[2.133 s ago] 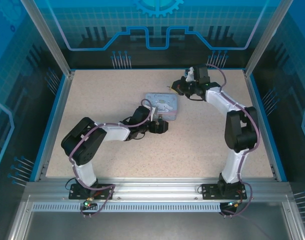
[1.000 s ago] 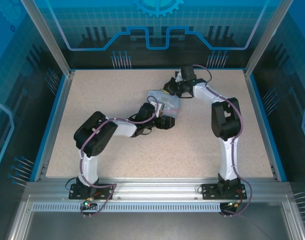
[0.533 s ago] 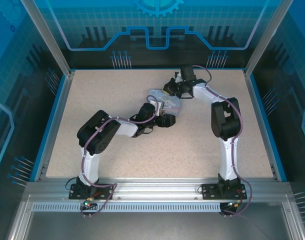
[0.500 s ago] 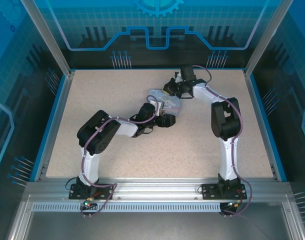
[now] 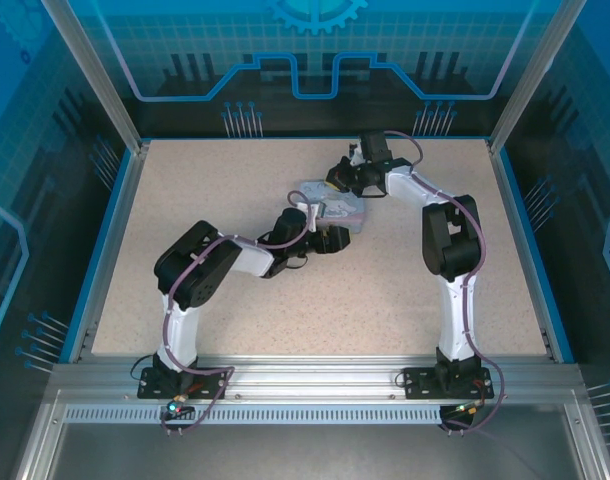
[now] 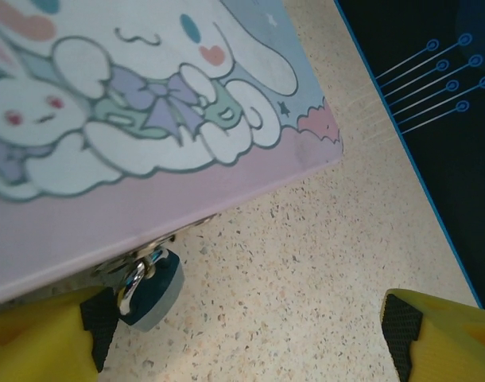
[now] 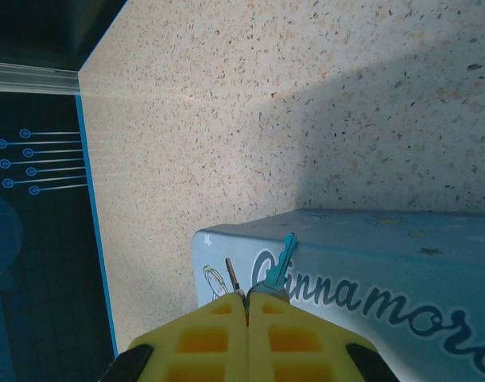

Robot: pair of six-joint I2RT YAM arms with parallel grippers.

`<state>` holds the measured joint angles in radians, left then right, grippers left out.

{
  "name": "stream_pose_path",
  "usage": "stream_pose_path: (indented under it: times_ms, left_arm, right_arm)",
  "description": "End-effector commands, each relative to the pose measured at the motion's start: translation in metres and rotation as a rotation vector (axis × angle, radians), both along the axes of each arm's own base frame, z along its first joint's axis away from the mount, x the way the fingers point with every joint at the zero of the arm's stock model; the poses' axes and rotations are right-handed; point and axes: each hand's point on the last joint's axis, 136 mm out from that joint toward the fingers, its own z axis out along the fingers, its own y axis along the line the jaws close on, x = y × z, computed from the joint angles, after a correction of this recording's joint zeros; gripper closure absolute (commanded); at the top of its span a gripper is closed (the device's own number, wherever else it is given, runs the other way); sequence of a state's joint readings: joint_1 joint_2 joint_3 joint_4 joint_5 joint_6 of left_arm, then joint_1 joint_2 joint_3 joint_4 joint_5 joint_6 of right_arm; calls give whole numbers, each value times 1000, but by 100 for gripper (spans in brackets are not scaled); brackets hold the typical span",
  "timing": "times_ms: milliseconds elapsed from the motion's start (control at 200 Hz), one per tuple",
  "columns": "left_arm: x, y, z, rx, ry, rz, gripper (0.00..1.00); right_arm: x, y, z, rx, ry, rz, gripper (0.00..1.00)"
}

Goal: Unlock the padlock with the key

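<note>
The padlock (image 6: 153, 284), dark with a shiny shackle, hangs from the hasp at the front edge of the pale cartoon tin (image 6: 147, 119) and lies on the table. My left gripper (image 6: 250, 338) is open around that spot. Its left pad (image 6: 99, 322) is right beside the padlock, and its right finger (image 6: 405, 334) stands far off. My right gripper (image 7: 247, 298) is shut on the key (image 7: 284, 256), a small bluish blade pointing at the tin's side (image 7: 370, 278), with a second thin key (image 7: 233, 277) beside it. From above, both grippers flank the tin (image 5: 335, 207).
The speckled table (image 5: 235, 190) has free room on the left and along the front. Blue enclosure walls ring it, with the right rim (image 6: 401, 135) well away from the left gripper. The right arm's elbow (image 5: 450, 235) stands right of the tin.
The left gripper has crept closer to the tin's front edge and its jaws have narrowed a little. The right arm swung left to the tin earlier and now holds still.
</note>
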<state>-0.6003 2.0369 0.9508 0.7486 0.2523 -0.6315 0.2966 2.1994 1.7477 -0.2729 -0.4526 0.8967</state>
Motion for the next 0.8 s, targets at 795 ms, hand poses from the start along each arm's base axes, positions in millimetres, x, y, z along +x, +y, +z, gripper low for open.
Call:
stream_pose_path:
  times_ms: [795]
  left_arm:
    - [11,-10,-10,41,-11,76,25]
  right_arm:
    - [-13,12,-22,25,55,40,100]
